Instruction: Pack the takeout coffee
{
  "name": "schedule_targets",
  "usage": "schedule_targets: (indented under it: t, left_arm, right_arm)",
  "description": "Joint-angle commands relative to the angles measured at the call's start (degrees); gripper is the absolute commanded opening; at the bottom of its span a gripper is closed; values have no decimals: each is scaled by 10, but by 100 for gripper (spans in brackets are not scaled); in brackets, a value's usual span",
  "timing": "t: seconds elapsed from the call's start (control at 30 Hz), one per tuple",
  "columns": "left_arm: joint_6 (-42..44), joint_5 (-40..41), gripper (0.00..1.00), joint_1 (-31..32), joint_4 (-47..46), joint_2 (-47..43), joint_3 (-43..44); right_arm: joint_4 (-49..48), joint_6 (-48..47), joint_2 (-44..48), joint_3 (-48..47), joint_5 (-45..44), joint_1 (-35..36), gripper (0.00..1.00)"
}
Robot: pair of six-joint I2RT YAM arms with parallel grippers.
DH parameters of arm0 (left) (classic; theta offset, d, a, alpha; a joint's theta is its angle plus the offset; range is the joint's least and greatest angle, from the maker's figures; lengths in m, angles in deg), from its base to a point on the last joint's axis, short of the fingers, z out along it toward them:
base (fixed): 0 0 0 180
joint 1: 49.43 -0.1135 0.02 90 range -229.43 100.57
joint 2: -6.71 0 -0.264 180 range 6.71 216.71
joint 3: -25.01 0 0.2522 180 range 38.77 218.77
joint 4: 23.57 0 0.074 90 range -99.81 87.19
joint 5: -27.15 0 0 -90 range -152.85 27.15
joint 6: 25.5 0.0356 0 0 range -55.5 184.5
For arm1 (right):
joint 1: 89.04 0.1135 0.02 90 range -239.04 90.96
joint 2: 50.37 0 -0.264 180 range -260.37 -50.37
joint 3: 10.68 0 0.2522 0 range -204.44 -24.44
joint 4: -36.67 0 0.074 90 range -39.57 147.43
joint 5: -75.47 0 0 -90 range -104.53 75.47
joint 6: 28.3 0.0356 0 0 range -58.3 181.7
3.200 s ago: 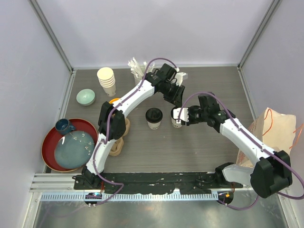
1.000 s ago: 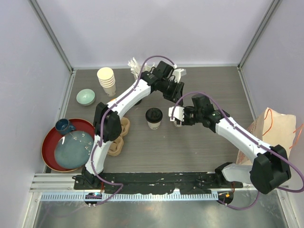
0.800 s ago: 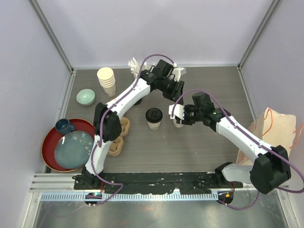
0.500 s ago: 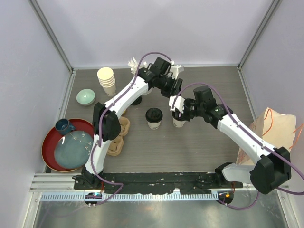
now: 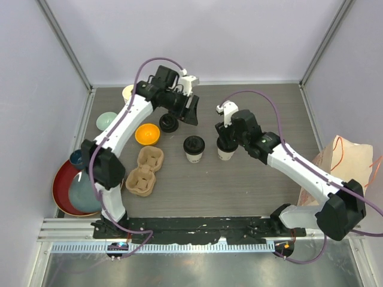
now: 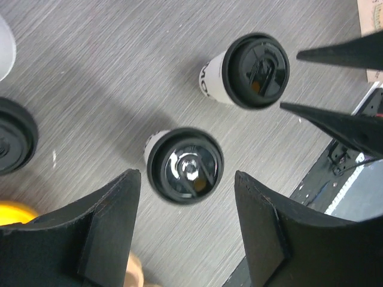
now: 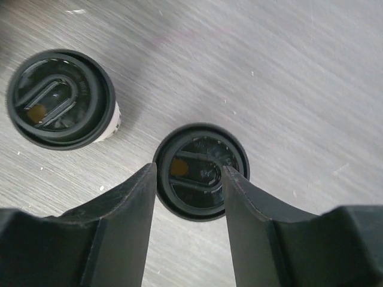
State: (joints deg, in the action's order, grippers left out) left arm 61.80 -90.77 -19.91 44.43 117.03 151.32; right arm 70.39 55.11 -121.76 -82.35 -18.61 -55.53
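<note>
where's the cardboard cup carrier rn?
Top view, left of centre: the carrier lies just on the near side of the orange bowl, left of the nearer lidded cup.

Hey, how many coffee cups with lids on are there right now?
2. One lidded cup stands in the middle of the table; the second lidded cup sits just right of it, under the right gripper. Others could be hidden.

Bright even light, soft shadows, glare on coffee lid (image 6: 187,166).
</note>
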Motion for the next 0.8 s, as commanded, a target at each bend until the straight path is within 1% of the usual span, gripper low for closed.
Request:
schedule_targets:
  t: [0.0,0.13,0.23,0.33,0.37,0.4,0.43,0.47,0.53,0.7,0.77]
  left_arm:
    - [51,-12,68,-37,14,-67,-62]
    - [53,-21,68,-70,14,-92,-123]
    - [62,-18,68,-79,16,-104,-147]
    - [73,-8,68,-79,21,-111,-154]
    - [75,-9,68,-81,21,-113,-156]
    - [75,-10,68,-81,19,-115,-158]
    - [75,-12,68,-82,19,-115,-160]
    - [75,-13,68,-83,18,-116,-160]
    - [75,-17,68,-85,18,-116,-160]
    - [76,-26,68,-89,19,-116,-162]
    - [75,-29,68,-89,18,-115,-165]
  right_arm:
    - [60,104,-23,-49,-161,38,56]
    - [76,105,-56,-60,-179,80,57]
    - [82,104,-76,-69,-179,82,57]
    - [82,96,-92,-76,-184,84,50]
    - [82,93,-96,-79,-184,84,46]
    - [82,90,-99,-80,-184,84,44]
    - [81,86,-107,-81,-184,84,40]
    - [82,83,-110,-84,-185,84,38]
    - [81,78,-116,-86,-181,84,36]
    - [78,72,-126,-87,-162,83,34]
    - [75,68,-132,-87,-162,84,31]
